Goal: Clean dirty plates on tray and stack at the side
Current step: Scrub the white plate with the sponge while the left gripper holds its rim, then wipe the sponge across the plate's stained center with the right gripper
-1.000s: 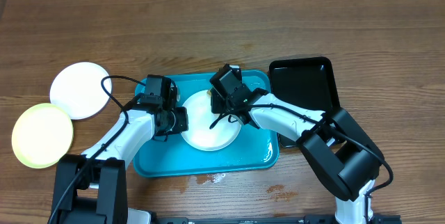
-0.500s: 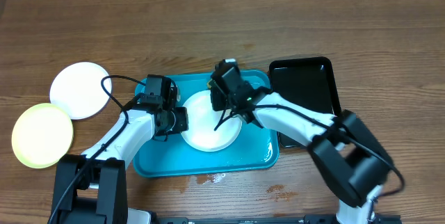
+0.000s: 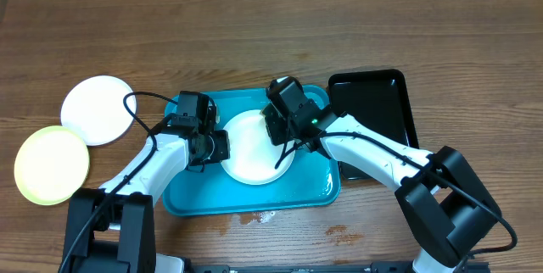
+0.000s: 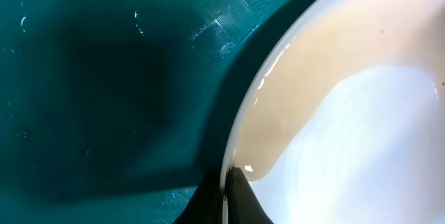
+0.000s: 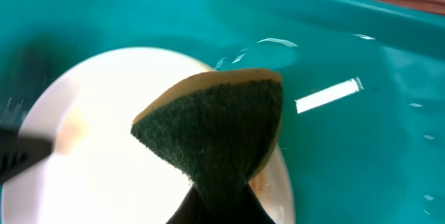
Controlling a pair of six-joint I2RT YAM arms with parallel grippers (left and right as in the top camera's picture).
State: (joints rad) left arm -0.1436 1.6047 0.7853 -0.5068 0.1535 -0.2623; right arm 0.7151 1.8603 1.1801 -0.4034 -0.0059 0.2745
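A round, smooth white plate (image 3: pixel 246 161) lies on the glossy, wet turquoise tray (image 3: pixel 191 190), with the left gripper (image 4: pixel 226 195) pinched on its thin rim. The right gripper (image 5: pixel 217 202) squeezes a folded sponge (image 5: pixel 215 123) above it, coarse green face outward. Another white plate (image 3: pixel 97 109) and a lime-rimmed plate (image 3: pixel 51 164) rest side by side on the wood-grain table (image 3: pixel 339 27).

We see a glossy black tray (image 3: pixel 373 102) on the wooden table (image 3: pixel 254 36) and a small wet patch (image 3: pixel 263 217) near the turquoise tray's front edge. We also see a green-faced sponge (image 5: pixel 215 133).
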